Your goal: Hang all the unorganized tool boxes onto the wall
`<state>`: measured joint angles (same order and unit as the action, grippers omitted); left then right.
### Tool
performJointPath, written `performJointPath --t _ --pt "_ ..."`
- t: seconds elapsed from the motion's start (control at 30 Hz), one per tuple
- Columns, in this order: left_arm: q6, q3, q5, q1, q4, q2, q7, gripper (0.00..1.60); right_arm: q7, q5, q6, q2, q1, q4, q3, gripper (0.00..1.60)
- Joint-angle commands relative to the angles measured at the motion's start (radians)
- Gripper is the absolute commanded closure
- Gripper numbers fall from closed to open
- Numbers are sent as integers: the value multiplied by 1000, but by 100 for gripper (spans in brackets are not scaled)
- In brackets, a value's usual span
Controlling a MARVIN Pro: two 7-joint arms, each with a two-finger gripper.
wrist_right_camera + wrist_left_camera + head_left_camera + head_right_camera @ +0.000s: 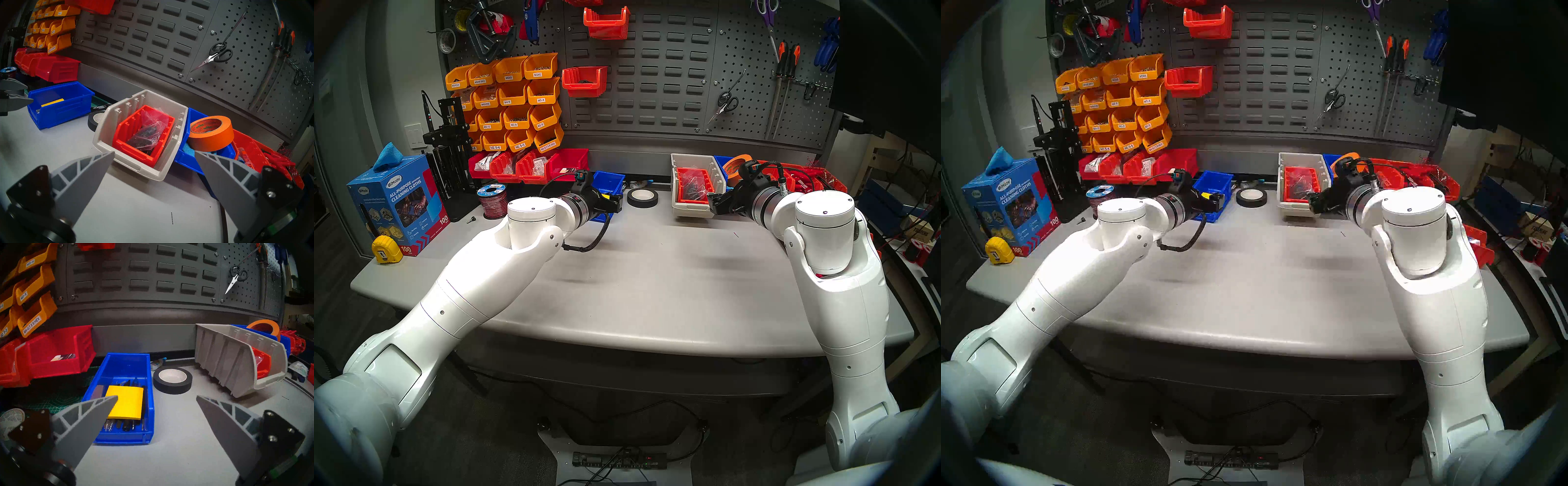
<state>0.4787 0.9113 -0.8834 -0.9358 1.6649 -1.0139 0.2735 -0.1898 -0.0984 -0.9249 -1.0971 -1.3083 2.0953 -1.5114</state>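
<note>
Grey table carries a blue bin and a beige bin; second blue bin half hidden behind it; left gripper and right gripper both spread, empty.

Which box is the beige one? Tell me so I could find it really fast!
Look at the grey table under the slotted wall panel. Near the back on the right stands the beige box, between a black tape roll and a blue box holding orange tape. It is the only pale box, and a smaller red bin sits inside it.
</note>
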Motion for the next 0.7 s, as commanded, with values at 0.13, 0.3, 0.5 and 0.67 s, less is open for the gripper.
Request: performJointPath --t 0.13,0.3,0.5,0.67 --pt "-24 -24 31 35 -48 -41 -17 0 -2 -3 2 -2 13 10 -2 0" --pt "-36 -42 52 53 -89 -53 -34 0 -2 -3 2 -2 13 10 -2 0" --pt "-58 -69 85 95 -173 -76 -62 0 -1 -2 3 -2 13 10 -2 0" --pt "-71 -81 102 117 -209 -87 -77 0 -1 -2 3 -2 12 10 -2 0"
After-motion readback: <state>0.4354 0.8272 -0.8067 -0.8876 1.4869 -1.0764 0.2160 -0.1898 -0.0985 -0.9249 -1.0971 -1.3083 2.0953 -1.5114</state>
